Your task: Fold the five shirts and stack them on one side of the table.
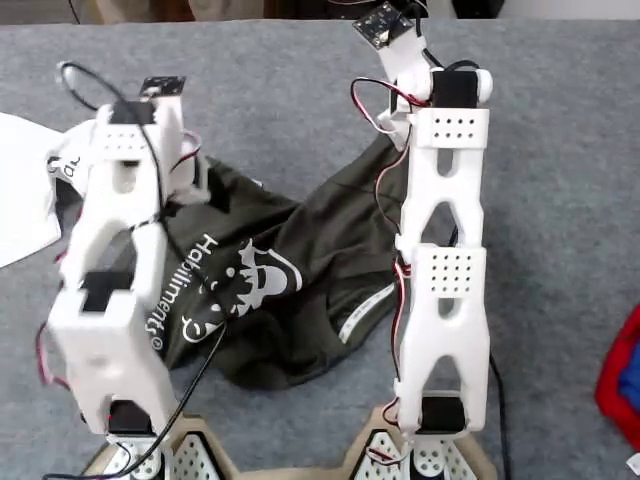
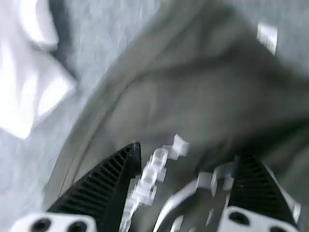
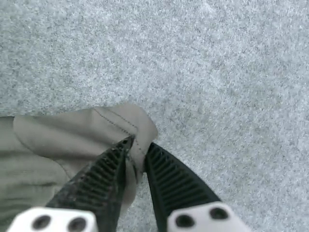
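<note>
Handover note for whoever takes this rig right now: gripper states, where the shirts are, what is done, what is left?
Left gripper: open, above the crumpled dark olive shirt with white print, holding nothing.
Right gripper: shut on a hemmed edge of that shirt.
A white garment lies at the grey table's left edge, red and blue fabric at its right edge.
Done: olive shirt not yet folded.
Left: fold it, then the others, and stack.

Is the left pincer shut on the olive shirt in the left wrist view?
No, the left pincer stands wide open over the olive shirt, its jaws well apart and not pinching the cloth.
</note>
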